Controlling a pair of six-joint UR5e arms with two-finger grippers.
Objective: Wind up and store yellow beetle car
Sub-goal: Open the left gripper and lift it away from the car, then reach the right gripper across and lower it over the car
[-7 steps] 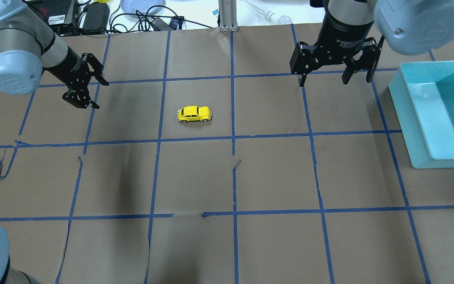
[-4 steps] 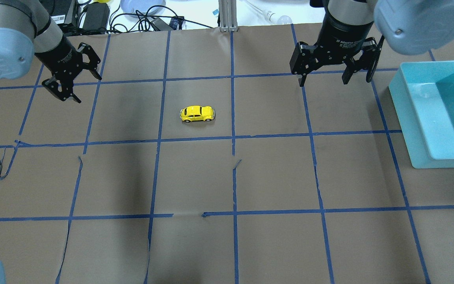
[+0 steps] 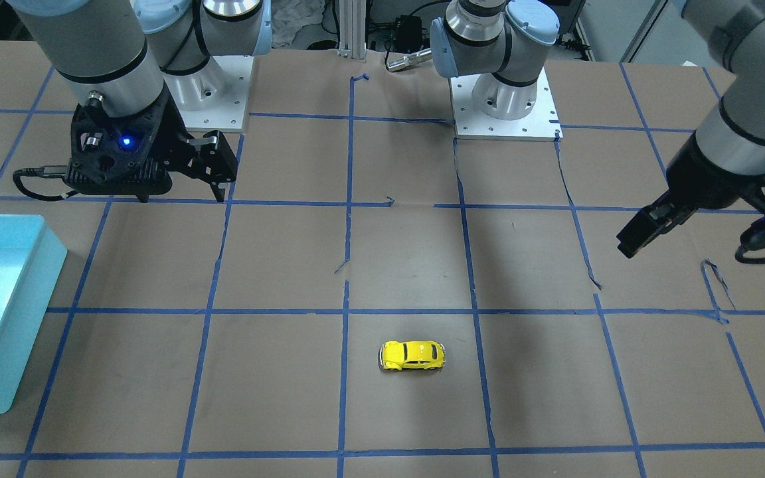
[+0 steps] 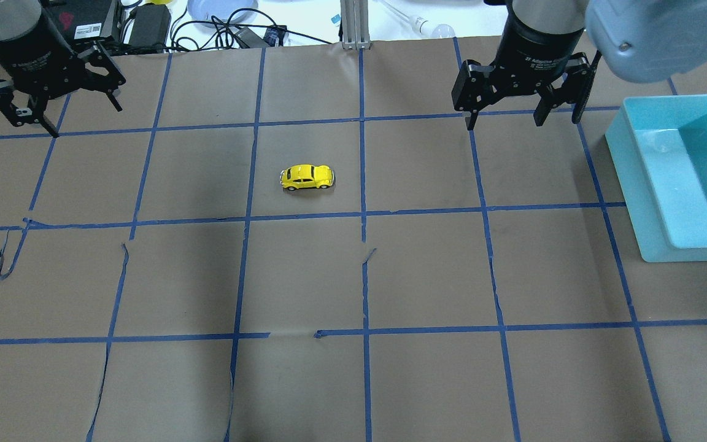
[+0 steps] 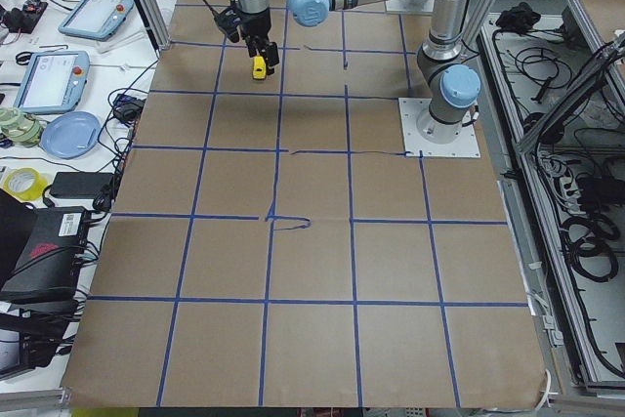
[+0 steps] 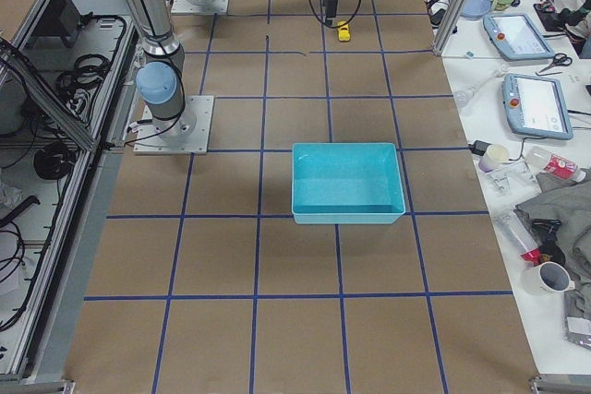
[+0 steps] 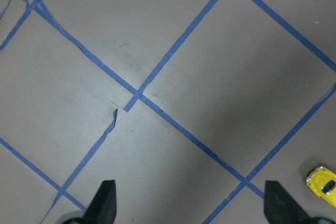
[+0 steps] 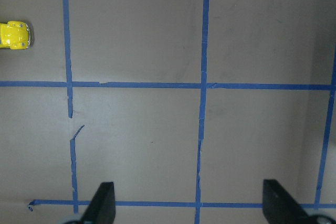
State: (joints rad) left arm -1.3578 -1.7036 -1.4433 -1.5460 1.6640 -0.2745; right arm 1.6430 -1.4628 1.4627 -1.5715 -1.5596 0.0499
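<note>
A yellow beetle car [image 4: 307, 177] sits on its wheels, alone, near the middle of a table [image 4: 353, 380] covered in brown paper and gridded with blue tape [image 4: 361, 184]. In the overhead view it lies lengthwise from 9 to 3 o'clock, inside one taped square, about midway between the tape lines on its 9 and 3 o'clock sides. Neither arm touches it.

The left gripper [image 4: 86, 121] hangs well apart from the car, between 9 and 10 o'clock of it, its two fingers spread wide with nothing between them. The right gripper [image 4: 516, 126] hangs between 2 and 3 o'clock of the car, also well apart, its fingers likewise spread and holding nothing.

A teal bin [image 4: 629, 178] stands well in from the table's edges at 3 o'clock of the car, beyond the right gripper.

Each wrist camera looks down past parted fingertips onto bare paper and tape. The left one catches the car [image 7: 323, 184] at the frame's 4 o'clock edge, the right one [image 8: 14, 35] at its 10 o'clock corner.
</note>
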